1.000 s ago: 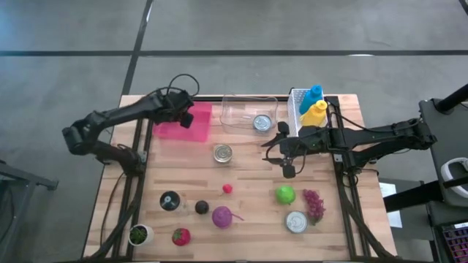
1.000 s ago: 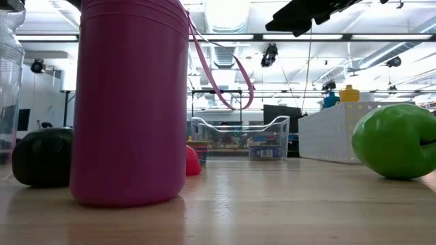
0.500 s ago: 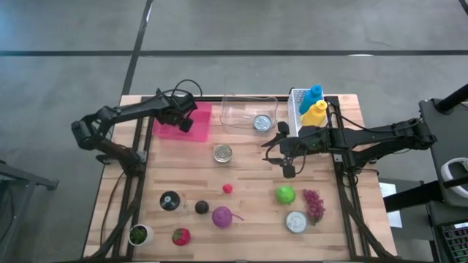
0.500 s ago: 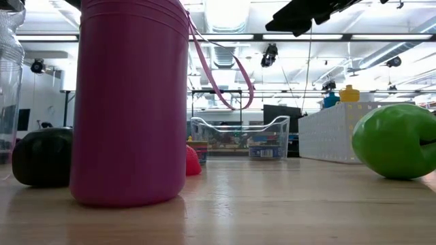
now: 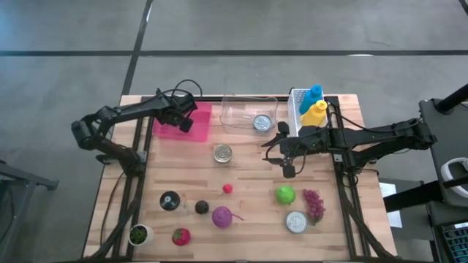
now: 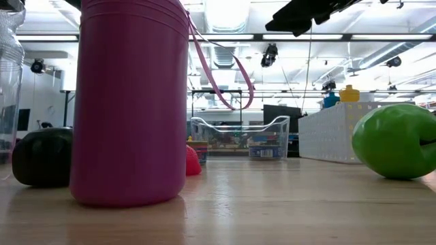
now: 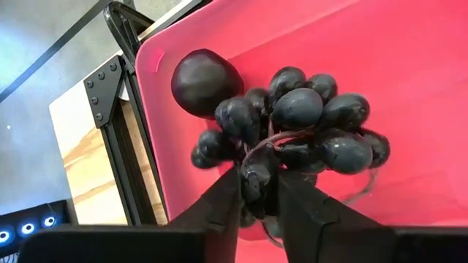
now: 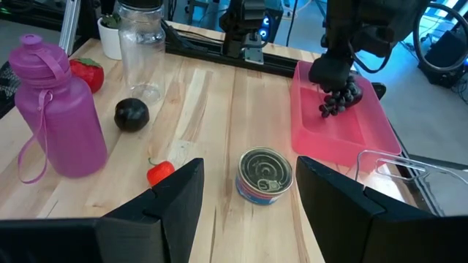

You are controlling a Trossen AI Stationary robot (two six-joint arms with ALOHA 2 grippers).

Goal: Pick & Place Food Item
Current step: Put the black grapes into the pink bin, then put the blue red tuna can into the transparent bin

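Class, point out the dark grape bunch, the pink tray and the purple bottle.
dark grape bunch [image 7: 296,128], left wrist view, central grape.
pink tray [image 7: 409,66], left wrist view, bare floor.
purple bottle [image 8: 62,135], right wrist view, body.

The left arm is stretched from the table's left edge toward its far side, elbow bent; the left gripper [image 5: 184,120] is pointed downward, its fingers [image 7: 219,208] held narrowly apart; the right arm is extended from the right edge toward the middle; the right gripper [image 5: 288,169] is held above the tabletop, its jaws spread partway and nothing between them.

Grey concrete floor [image 5: 66,44] surrounds the table; perhaps strip-lit ceiling [image 6: 381,37].
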